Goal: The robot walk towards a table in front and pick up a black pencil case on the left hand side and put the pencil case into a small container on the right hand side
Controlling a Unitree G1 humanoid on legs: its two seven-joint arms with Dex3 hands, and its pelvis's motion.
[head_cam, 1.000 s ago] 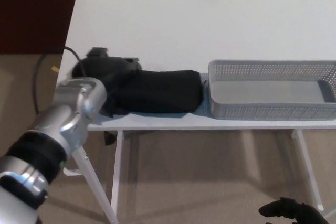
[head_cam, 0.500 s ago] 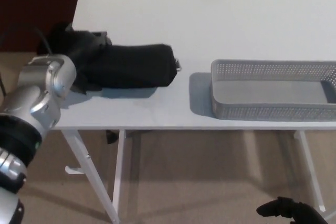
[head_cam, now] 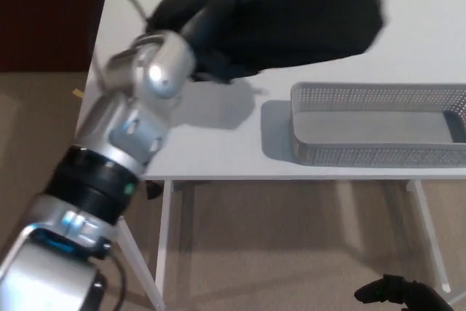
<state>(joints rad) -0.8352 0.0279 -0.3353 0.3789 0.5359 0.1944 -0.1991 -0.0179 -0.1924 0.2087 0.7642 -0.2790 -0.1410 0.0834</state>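
Your robot's left hand [head_cam: 193, 16], in the upper middle of the frame, has its black fingers closed around one end of the black pencil case [head_cam: 313, 20], holding it in the air over the white table [head_cam: 218, 151]. The case is blurred, and in the frame its free end sits just above the left half of the grey perforated container [head_cam: 364, 154] at right centre. Only part of your right hand [head_cam: 404, 296] shows at the bottom right, below the table edge, and you cannot tell whether it is open or closed.
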